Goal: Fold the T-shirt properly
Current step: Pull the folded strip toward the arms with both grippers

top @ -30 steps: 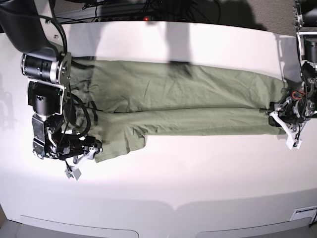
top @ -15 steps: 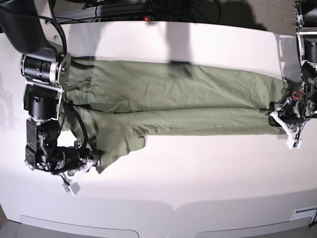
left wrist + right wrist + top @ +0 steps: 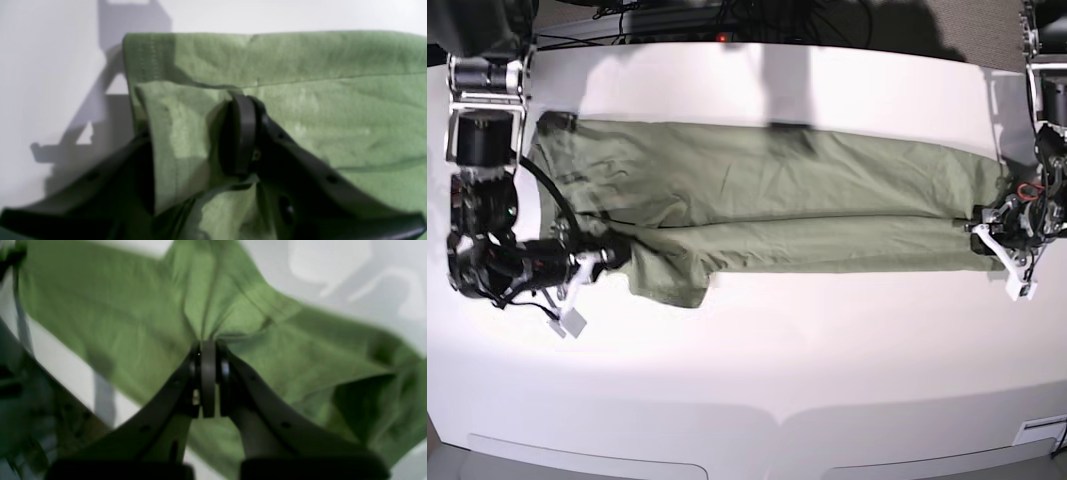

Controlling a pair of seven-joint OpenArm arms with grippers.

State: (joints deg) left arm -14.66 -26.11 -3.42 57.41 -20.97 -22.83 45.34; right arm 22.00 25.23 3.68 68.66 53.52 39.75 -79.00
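The green T-shirt [image 3: 777,200] lies stretched sideways across the white table [image 3: 777,380], folded lengthwise into a long band. At its left end in the base view, my right gripper [image 3: 602,262] is shut on the fabric. In the right wrist view the pads [image 3: 208,373] press together with the T-shirt [image 3: 100,306] bunched at their tips. My left gripper [image 3: 980,232] holds the other end. In the left wrist view a thick fold of the T-shirt [image 3: 333,100] sits between the fingers [image 3: 240,140] of this gripper [image 3: 193,143].
Cables and dark equipment [image 3: 677,20] run along the table's far edge. My right arm's motor housing [image 3: 485,135] stands over the table's left end. A white tag [image 3: 572,322] hangs under the right gripper, and another [image 3: 1019,285] under the left.
My right gripper has shut on the shirt's left end and moved toward the table's far side, dragging the lower-left flap with it. The left arm has not moved.
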